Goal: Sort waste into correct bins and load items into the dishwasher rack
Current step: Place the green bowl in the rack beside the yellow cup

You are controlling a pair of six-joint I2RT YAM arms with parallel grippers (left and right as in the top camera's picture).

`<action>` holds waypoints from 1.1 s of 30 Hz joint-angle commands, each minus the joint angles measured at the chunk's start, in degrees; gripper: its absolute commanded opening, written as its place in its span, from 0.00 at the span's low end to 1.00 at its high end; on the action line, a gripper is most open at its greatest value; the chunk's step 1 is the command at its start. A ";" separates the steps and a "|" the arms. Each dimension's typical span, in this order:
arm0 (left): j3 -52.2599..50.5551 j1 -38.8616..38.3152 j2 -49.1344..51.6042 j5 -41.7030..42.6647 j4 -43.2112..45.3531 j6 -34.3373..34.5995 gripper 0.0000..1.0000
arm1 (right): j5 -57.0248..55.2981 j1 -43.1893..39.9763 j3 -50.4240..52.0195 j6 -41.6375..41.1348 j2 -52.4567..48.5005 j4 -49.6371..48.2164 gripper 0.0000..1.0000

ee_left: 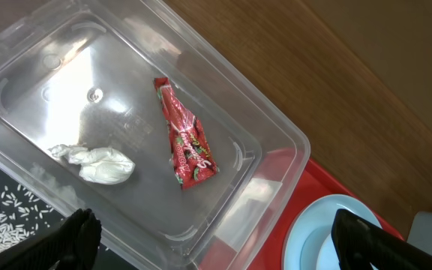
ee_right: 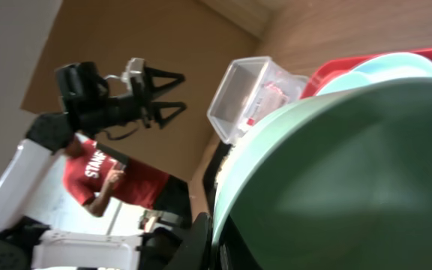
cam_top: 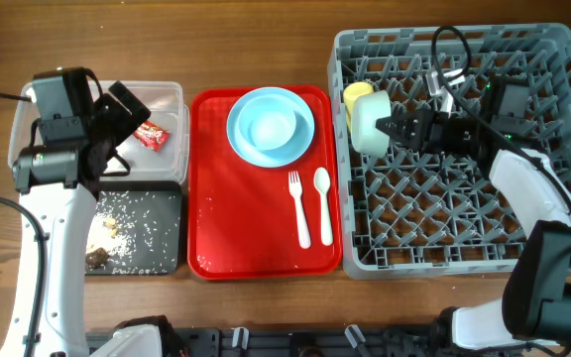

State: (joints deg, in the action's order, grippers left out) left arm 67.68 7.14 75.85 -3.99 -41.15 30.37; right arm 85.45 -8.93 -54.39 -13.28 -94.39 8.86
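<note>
My right gripper (cam_top: 397, 130) is shut on the rim of the pale green bowl (cam_top: 369, 123) and holds it on edge over the left part of the grey dishwasher rack (cam_top: 523, 243), beside the yellow cup (cam_top: 357, 95). The bowl fills the lower right of the right wrist view (ee_right: 351, 172). My left gripper (cam_top: 127, 111) is open and empty above the clear tub (ee_left: 268, 135), which holds the red wrapper (ee_left: 187, 144) and the white tissue (ee_left: 100, 163). The pale blue bowl (cam_top: 269, 123) sits in the pale blue plate (cam_top: 305, 139). The white fork (cam_top: 298, 210) and spoon (cam_top: 323, 203) lie on the red tray (cam_top: 236, 218).
The black tray (cam_top: 167, 233) with rice-like scraps (cam_top: 107, 230) sits in front of the clear tub at the left. Bare wooden table (cam_top: 266, 40) runs along the back. A black cable (cam_top: 444, 45) loops over the rack.
</note>
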 commanded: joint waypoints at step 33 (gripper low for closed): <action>0.57 0.17 0.00 0.04 0.13 0.52 1.00 | -2.95 -6.49 3.37 5.57 0.00 8.13 0.17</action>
State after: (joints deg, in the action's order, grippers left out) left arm 67.70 7.14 75.85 -3.99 -41.15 30.37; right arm 83.37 -12.75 -51.46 -8.80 -94.39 17.23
